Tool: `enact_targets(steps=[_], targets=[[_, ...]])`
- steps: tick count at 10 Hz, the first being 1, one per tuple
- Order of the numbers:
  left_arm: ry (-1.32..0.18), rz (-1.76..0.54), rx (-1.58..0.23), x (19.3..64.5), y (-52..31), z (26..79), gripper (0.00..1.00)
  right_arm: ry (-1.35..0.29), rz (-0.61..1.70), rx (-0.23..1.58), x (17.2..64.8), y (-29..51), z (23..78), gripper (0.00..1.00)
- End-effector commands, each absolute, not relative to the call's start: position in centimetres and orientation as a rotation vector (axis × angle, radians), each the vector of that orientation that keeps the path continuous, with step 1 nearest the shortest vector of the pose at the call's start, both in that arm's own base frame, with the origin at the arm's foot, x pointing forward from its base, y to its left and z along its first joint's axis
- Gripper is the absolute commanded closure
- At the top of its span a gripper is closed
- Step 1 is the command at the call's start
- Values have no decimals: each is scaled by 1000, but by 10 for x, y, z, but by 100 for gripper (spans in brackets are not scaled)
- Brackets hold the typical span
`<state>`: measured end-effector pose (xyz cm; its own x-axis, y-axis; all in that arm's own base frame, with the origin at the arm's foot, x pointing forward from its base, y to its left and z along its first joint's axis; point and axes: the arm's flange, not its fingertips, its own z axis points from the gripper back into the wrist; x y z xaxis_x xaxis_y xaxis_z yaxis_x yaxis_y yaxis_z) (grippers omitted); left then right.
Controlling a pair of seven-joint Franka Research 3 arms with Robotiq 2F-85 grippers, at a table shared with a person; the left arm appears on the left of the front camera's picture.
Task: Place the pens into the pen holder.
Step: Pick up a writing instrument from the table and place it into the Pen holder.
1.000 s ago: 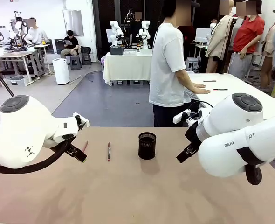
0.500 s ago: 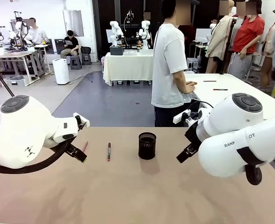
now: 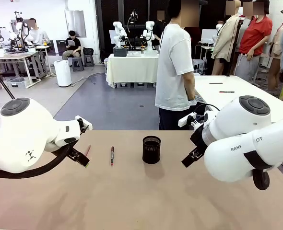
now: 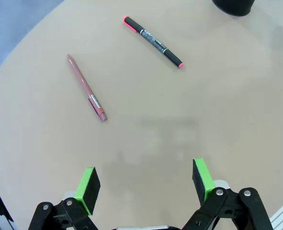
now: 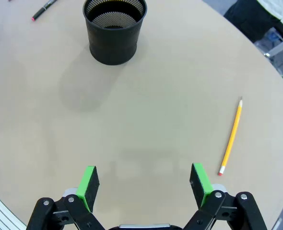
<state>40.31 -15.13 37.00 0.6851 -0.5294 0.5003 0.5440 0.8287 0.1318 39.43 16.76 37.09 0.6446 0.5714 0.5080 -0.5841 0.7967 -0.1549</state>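
The black mesh pen holder [image 3: 151,149] stands upright mid-table; it also shows in the right wrist view [image 5: 114,29]. A reddish-pink pen [image 4: 87,88] and a black pen with red ends [image 4: 153,41] lie flat on the table ahead of my left gripper [image 4: 145,183], which hangs open above bare table. In the front view the black pen [image 3: 112,155] lies left of the holder and the pink pen [image 3: 87,151] just past my left gripper [image 3: 79,157]. A yellow pencil [image 5: 231,136] lies to the right of my open right gripper [image 5: 145,184], which hovers short of the holder.
A person in a white T-shirt [image 3: 174,67] stands beyond the far edge of the table, beside another white table [image 3: 237,91] with pens on it. The tan tabletop [image 3: 141,196] has free room in front of the holder.
The person behind the table has drawn their hands back from the white table and turned slightly. Both arms and the pens have stayed put.
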Motion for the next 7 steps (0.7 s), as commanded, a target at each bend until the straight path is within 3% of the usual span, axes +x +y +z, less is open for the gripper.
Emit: enact_targets(steps=[1,5,7], targets=[[-552,-601,-28,403,-151,370,0,-570,657,24,394,168,371,0],[-552,-601,-28,403,-151,370,0,-570,657,24,394,168,371,0],[-630,-683,-77,385,-145,377,0,-538,686,93,395,161,375,0]])
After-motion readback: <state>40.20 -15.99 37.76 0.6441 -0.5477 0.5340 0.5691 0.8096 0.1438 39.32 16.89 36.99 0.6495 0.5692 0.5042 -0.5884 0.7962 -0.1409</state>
